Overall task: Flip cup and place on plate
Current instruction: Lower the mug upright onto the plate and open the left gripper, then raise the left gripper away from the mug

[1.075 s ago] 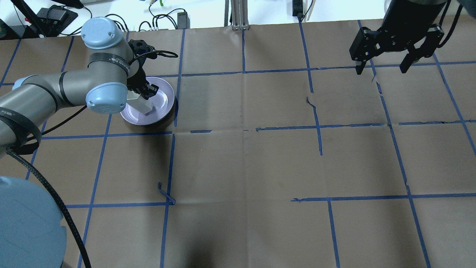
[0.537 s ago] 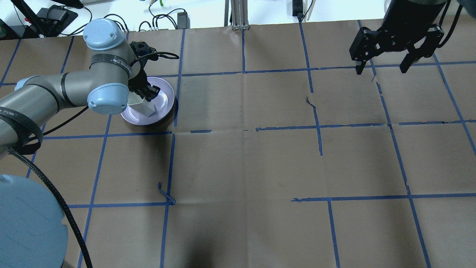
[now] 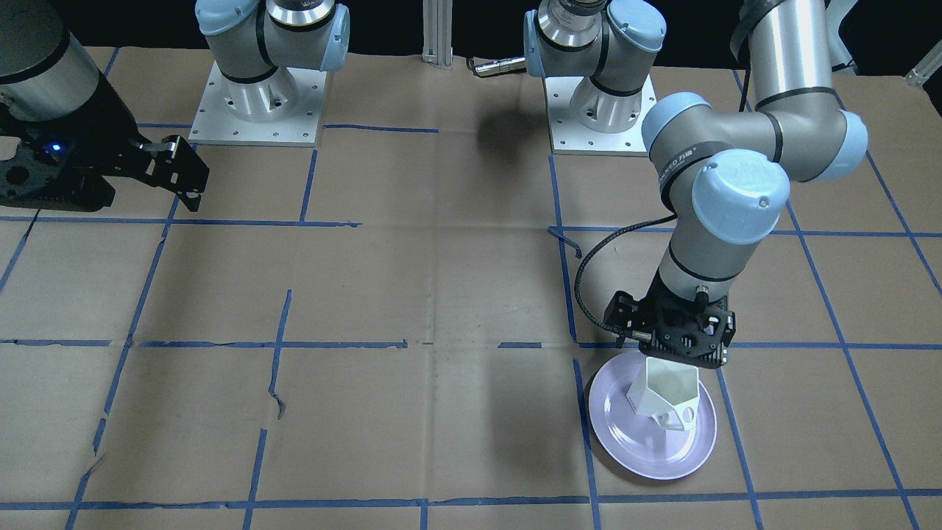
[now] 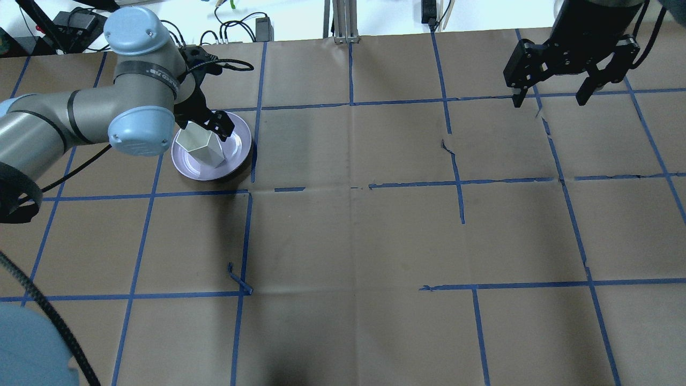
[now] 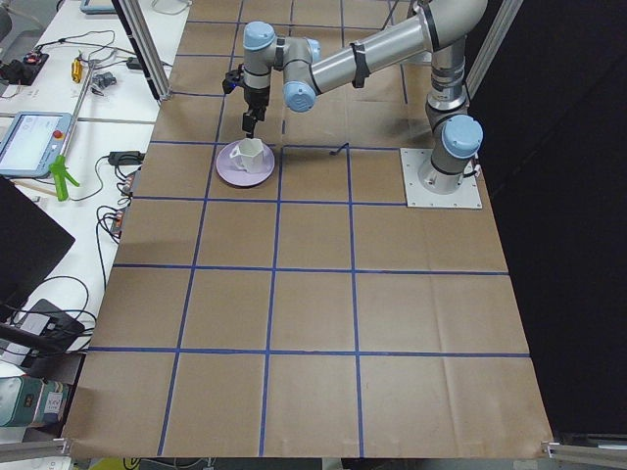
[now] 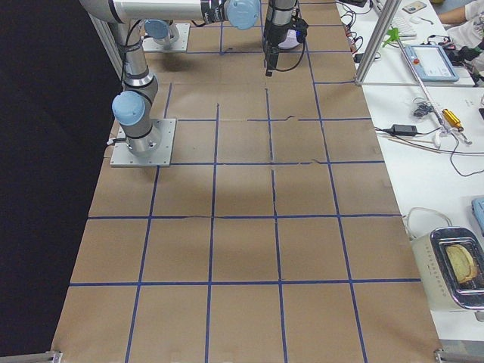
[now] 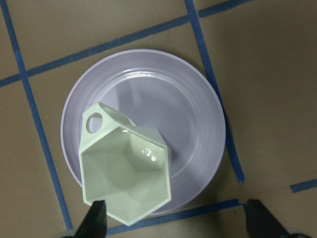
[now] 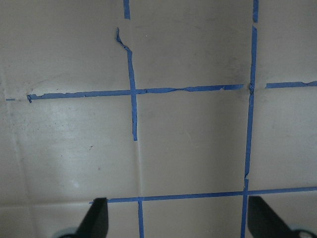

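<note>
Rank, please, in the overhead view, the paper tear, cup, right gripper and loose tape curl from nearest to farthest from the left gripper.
1. cup, at the left gripper, on the plate
2. loose tape curl, nearer the robot
3. paper tear, mid-table, rightward
4. right gripper, far right corner

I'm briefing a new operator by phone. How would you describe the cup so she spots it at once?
Follow the robot's left arm to its tool; just beneath lies a round pale lavender plate on the brown paper table. The cup stands on that plate, mouth up: white and faceted with a hexagonal rim, unlike the smooth round plate.
</note>
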{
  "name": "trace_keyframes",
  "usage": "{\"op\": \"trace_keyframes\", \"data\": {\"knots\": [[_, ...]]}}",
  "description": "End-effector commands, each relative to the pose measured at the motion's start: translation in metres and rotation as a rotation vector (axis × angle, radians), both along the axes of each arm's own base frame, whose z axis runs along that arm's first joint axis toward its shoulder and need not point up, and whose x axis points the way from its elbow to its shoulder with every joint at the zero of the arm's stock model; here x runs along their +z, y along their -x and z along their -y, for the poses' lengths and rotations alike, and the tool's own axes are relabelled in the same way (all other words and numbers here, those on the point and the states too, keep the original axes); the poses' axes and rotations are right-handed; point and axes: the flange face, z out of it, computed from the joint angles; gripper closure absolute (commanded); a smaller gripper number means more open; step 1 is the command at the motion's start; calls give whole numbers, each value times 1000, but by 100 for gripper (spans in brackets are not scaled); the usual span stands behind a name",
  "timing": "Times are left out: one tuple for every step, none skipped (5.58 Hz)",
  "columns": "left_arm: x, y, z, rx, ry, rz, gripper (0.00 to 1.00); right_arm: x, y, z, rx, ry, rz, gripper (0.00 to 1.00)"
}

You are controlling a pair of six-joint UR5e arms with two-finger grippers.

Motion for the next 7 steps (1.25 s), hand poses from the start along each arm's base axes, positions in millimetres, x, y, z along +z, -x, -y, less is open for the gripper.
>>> {"op": "trace_keyframes", "data": {"knots": [[82,18,-44,113,-49,-76,1,0,0,0,0,0,0,0],[131,26,-65,117,-86,-81,1,0,0,0,0,0,0,0],[156,29,-74,190,-114,-92,1,0,0,0,0,0,0,0],[156,32,-81,220,-130,-77,1,0,0,0,0,0,0,0],[163,36,-81,214,-128,-77,1,0,0,0,0,0,0,0],[174,35,-89,211,-145,-61,1,0,0,0,0,0,0,0],[176,34,-88,208,-144,-50,1,0,0,0,0,0,0,0]]}}
